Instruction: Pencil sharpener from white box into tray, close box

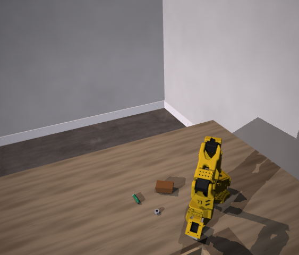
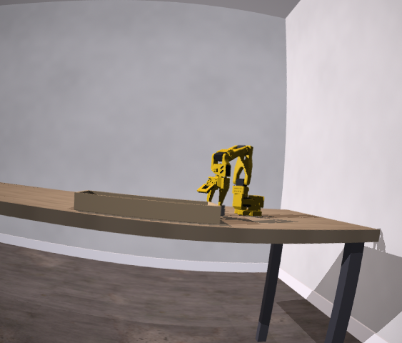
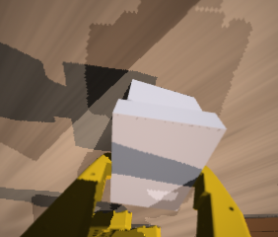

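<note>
The white lid (image 3: 161, 133) is between the fingers of my gripper (image 3: 155, 165) (image 2: 215, 202), which is shut on it. The white box base (image 3: 163, 93) shows beyond the lid's far rim in the wrist view, apparently below the lid; how far apart they are is hard to tell. In the top view the gripper hides most of the box. In the exterior view only a small grey part of it shows behind the right end of the long tan tray (image 2: 145, 208) (image 1: 191, 251). The pencil sharpener is not visible, and the tray's inside is mostly hidden.
A brown block (image 1: 164, 186) (image 3: 272, 225), a green cylinder (image 1: 136, 198) and a small grey nut (image 1: 156, 211) stand or lie on the wooden table (image 1: 75, 203), left of the arm in the top view. The tray wall is close to the gripper.
</note>
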